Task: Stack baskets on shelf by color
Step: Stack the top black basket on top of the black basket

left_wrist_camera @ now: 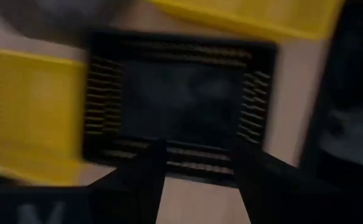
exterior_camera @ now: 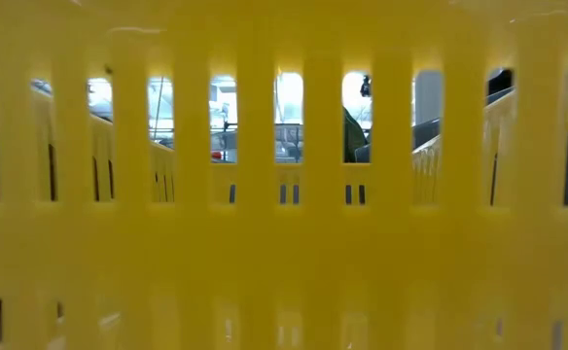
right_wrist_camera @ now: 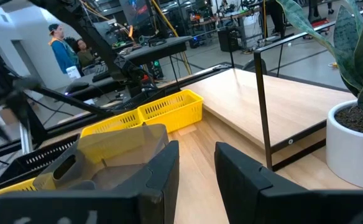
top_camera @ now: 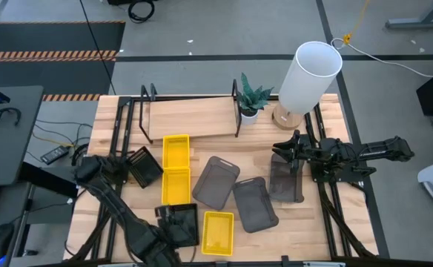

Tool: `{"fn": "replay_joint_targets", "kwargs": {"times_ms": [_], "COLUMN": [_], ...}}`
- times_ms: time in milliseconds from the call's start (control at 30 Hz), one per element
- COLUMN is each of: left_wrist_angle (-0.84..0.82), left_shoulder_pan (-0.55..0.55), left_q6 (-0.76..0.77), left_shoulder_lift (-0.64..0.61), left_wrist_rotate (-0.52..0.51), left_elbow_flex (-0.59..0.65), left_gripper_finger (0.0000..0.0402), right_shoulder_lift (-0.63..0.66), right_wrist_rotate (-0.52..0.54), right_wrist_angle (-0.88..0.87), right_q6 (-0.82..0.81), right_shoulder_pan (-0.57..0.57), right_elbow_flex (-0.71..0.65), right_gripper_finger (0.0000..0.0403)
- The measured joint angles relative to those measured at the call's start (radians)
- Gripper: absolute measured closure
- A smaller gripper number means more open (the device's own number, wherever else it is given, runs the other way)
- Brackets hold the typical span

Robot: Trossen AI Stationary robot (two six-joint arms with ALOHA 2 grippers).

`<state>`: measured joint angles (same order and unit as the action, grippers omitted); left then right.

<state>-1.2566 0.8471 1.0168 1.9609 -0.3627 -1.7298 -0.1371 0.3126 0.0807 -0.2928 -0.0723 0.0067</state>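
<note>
Counter [top_camera: 113, 126] first: the shelf [top_camera: 190, 117] sits empty at the far side, every basket spread out nearer. Three grey baskets [top_camera: 215, 182] lie centre-right, one of them [top_camera: 285, 180] flat under the right gripper [top_camera: 287, 150], which is part open with nothing between its fingers. Three yellow baskets [top_camera: 176, 150] line the middle. Left gripper [left_wrist_camera: 197, 163] hovers over a small black basket [top_camera: 178, 222] at the near edge, fingers apart, above its left long wall. I'd centre on that wall and close squarely before lifting, keeping clear of the yellow one beside it.
</note>
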Motion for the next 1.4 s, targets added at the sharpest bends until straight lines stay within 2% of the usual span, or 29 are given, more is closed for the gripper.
{"fn": "replay_joint_targets", "kwargs": {"times_ms": [100, 267, 567, 867, 1200, 1400], "left_wrist_angle": [-0.098, -0.140, -0.041, 0.040, 0.151, 0.291], "left_shoulder_pan": [0.024, 0.046, 0.039, -0.068, -0.222, -0.282], "left_q6": [0.057, 0.159, 0.279, 0.307, 0.161, 0.083], "left_shoulder_lift": [-0.048, -0.144, -0.376, -0.565, -0.674, -0.689], "left_wrist_rotate": [-0.099, -0.144, -0.084, -0.010, 0.059, 0.112], "left_elbow_flex": [0.002, 0.101, 0.458, 0.757, 0.921, 1.037], "left_gripper_finger": [0.0223, 0.0246, 0.0264, 0.0260, 0.0197, 0.0189], "right_shoulder_lift": [0.000, 0.000, 0.000, 0.000, 0.000, 0.000], "right_wrist_rotate": [0.000, 0.000, 0.000, 0.000, 0.000, 0.000], "right_wrist_angle": [0.001, 0.000, 0.000, 0.000, 0.000, 0.000], "right_q6": [0.000, 0.000, 0.000, 0.000, 0.000, 0.000], "right_shoulder_pan": [0.000, 0.000, 0.000, 0.000, 0.000, 0.000], "right_elbow_flex": [0.000, 0.000, 0.000, 0.000, 0.000, 0.000], "right_gripper_finger": [0.0294, 0.0294, 0.0294, 0.0294, 0.0294, 0.0294]}}
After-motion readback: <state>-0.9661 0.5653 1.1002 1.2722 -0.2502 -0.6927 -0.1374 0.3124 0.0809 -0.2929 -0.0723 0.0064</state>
